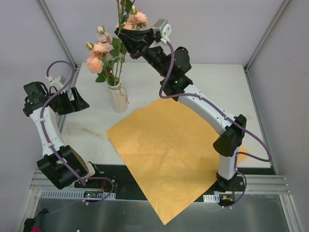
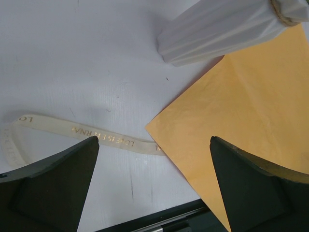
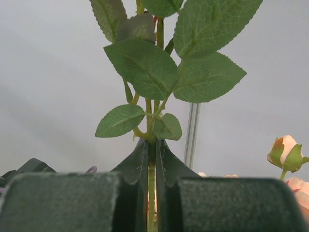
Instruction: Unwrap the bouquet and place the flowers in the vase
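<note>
**Gripping a Rose Stem (image 3: 151, 203) Over the Vase (image 1: 119, 99)**

The right gripper (image 3: 152, 150) was closed on one thin green stem. Its two dark fingers (image 3: 130, 169) pinched the stem just below a cluster of serrated leaves (image 3: 145, 67). The top view showed this arm reaching to the far left part of the table (image 1: 217, 82), with its grip high among the flowers (image 1: 99, 53).

The whitish vase stood upright on the table, just beyond the far left edge of the paper (image 1: 178, 154). Pale pink and peach roses rose out of its mouth on long stems. The held stem ran down towards that mouth with the others. Whether its foot sat inside the vase could not be told. A peach bud (image 3: 285, 152) showed to the right in the right wrist view.

The orange paper lay unfolded and flat as a large square, and its near corner hung over the table's front edge. The cream ribbon (image 2: 96, 133), printed with gold lettering, lay loose on the table left of the sheet. One of its ends met the paper's edge.

The left gripper (image 2: 152, 142) hung over the ribbon and the paper's corner. Its fingers (image 2: 53, 183) were spread wide and held nothing.
</note>
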### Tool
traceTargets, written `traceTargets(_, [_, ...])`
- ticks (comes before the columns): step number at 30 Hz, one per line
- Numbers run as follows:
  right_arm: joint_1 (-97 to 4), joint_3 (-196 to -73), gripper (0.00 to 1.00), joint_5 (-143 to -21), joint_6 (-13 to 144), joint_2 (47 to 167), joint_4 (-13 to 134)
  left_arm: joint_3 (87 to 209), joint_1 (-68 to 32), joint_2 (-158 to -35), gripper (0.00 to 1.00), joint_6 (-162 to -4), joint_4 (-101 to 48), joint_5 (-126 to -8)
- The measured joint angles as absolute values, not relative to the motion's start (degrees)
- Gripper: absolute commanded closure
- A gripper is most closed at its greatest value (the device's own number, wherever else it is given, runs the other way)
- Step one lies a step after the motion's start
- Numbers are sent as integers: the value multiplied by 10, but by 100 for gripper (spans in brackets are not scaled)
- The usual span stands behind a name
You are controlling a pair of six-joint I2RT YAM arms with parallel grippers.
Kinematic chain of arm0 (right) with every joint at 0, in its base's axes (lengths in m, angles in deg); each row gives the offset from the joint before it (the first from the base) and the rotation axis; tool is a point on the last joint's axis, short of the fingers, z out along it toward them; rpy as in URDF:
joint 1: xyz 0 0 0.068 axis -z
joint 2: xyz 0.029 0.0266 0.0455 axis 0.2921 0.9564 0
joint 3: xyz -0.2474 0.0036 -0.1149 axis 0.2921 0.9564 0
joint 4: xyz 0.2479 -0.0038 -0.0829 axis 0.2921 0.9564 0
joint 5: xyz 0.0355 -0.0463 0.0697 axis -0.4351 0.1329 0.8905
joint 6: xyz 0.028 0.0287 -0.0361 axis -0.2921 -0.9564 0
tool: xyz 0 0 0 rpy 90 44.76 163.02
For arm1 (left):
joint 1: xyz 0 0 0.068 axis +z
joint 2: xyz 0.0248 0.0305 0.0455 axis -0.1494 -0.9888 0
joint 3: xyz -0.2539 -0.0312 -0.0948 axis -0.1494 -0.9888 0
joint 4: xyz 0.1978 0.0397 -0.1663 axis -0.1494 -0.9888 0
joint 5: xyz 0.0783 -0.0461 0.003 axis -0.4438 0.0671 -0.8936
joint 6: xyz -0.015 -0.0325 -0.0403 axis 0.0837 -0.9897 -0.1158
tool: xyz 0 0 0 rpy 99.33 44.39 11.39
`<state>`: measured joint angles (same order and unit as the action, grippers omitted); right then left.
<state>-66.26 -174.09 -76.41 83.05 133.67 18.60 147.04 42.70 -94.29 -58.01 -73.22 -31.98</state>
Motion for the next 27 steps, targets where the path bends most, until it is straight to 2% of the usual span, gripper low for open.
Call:
traceTargets(9, [-664,-1782,99,-760,861,1379,178,1470,427,-942,1,-567,-742,-320])
traceTargets(18, [-665,-1766,99,-760,876,1392,176,1470,427,-941,1,-563,-749,-319])
traceTargets(19, [-665,-1759,95,-760,876,1392,174,1470,427,-941,1,-562,-749,-319])
traceTargets(20, [-665,-1751,82,-761,876,1392,174,1470,427,-941,1,-561,-749,-319])
traceTargets(22, [-667,-1728,66,-762,875,1392,176,1470,427,-941,1,-560,-749,-319])
traceTargets(23, [-668,-1717,51,-763,874,1392,181,1470,427,-941,1,-559,-749,-319])
traceTargets(24, [-670,-1707,44,-765,874,1392,186,1470,427,-940,1,-559,-750,-319])
traceTargets(27, [-677,-1672,39,-773,874,1392,212,1470,427,-939,1,-557,-750,-319])
